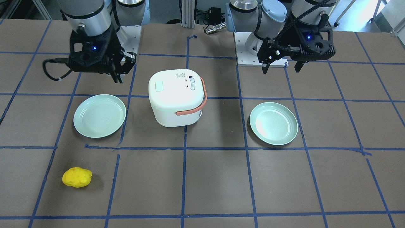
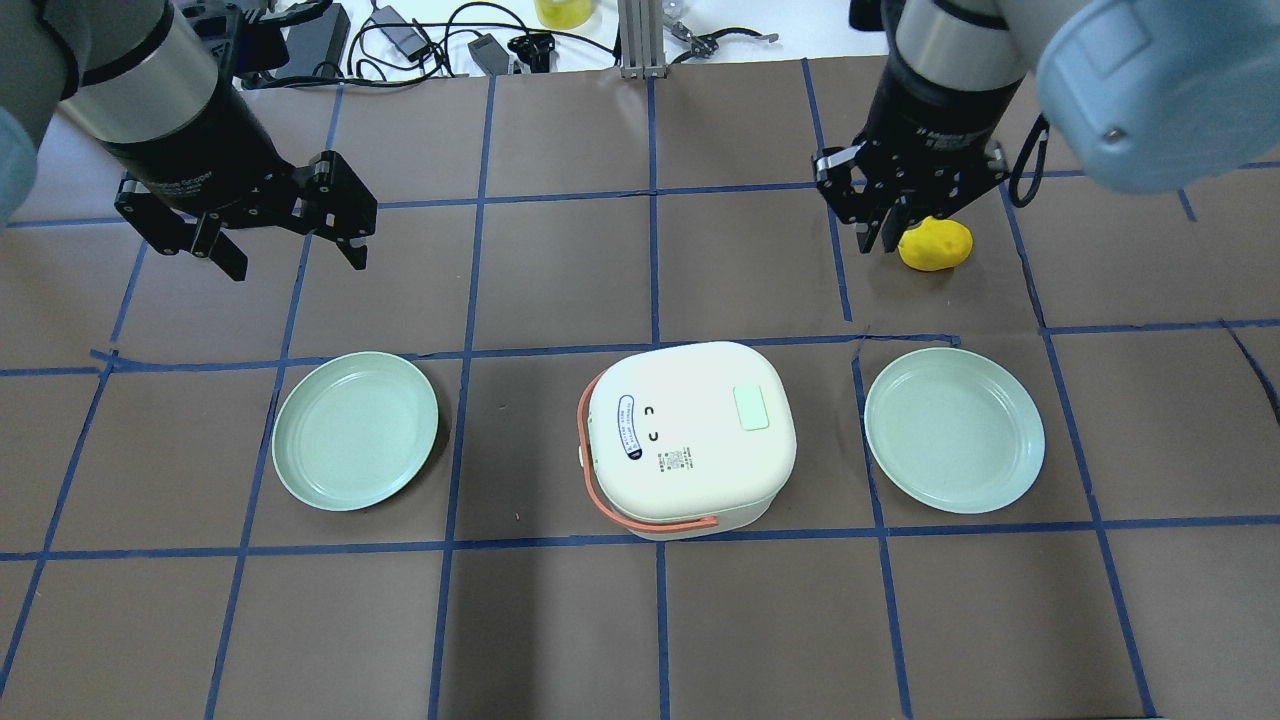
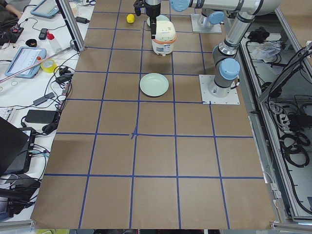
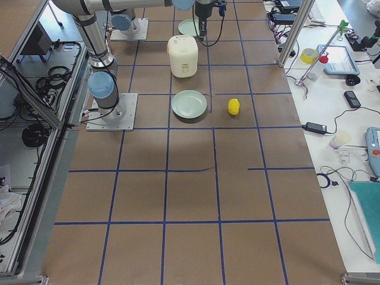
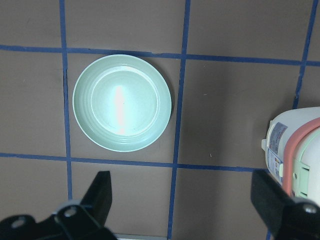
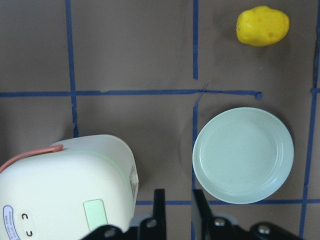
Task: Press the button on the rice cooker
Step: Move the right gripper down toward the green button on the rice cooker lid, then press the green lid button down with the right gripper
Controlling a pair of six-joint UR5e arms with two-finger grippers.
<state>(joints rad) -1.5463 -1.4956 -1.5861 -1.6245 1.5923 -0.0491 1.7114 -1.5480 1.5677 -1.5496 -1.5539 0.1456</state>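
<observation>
At the overhead frame's centre, the rice cooker point(image 2: 690, 440) is set on the worktop point(image 2: 560, 270), its green button point(image 2: 750, 408) offset rightward, judged nearer the right arm's point(image 2: 940, 90) almost-closed jaws, at upper right, than the left arm's point(image 2: 150, 110) wide-spread ones.

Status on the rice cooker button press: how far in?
Done: nothing yet. The rice cooker has its lid closed and its green button is untouched.
In hand: nothing. The left gripper is open and the right gripper is shut; both hang clear of the cooker, one on each side.
Left: bring a gripper over the button and press it.
</observation>
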